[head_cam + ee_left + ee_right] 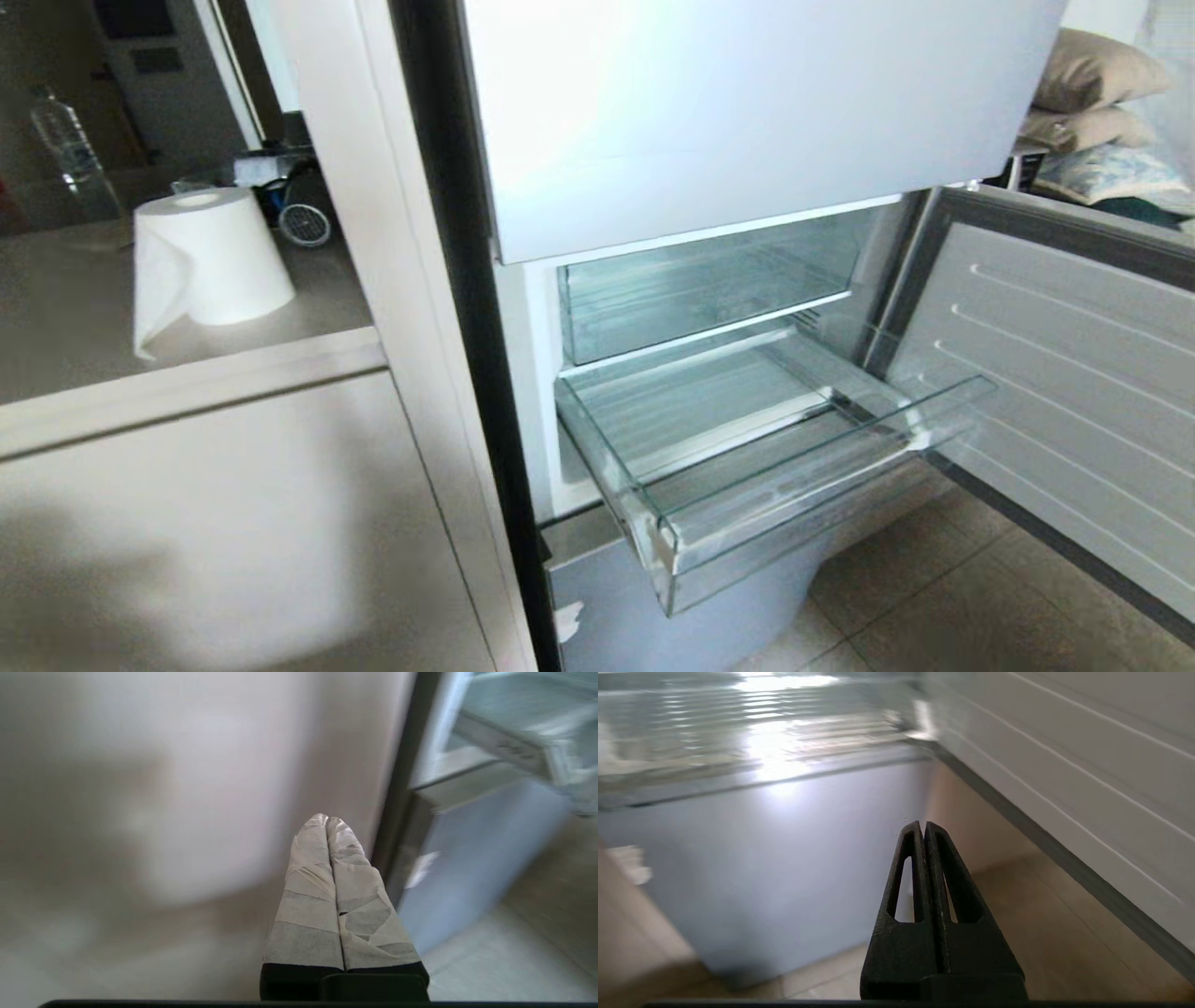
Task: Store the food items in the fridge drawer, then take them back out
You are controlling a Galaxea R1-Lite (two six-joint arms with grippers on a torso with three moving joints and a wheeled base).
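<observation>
light: bright daylight | glare: fridge door [747, 103] | blur: both wrist views

I see a clear drawer [803, 485] with ribbed floor, a white paper roll [213, 257], white-taped left fingers [308, 877], black right gripper [923, 828], beige tiles [943, 597].

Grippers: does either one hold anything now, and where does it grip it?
Nothing is held. The left gripper and the right gripper are both shut on nothing.

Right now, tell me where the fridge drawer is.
In the head view the fridge drawer is pulled out, right of centre, below a closed clear drawer and left of the open fridge door; no food shows inside.
</observation>
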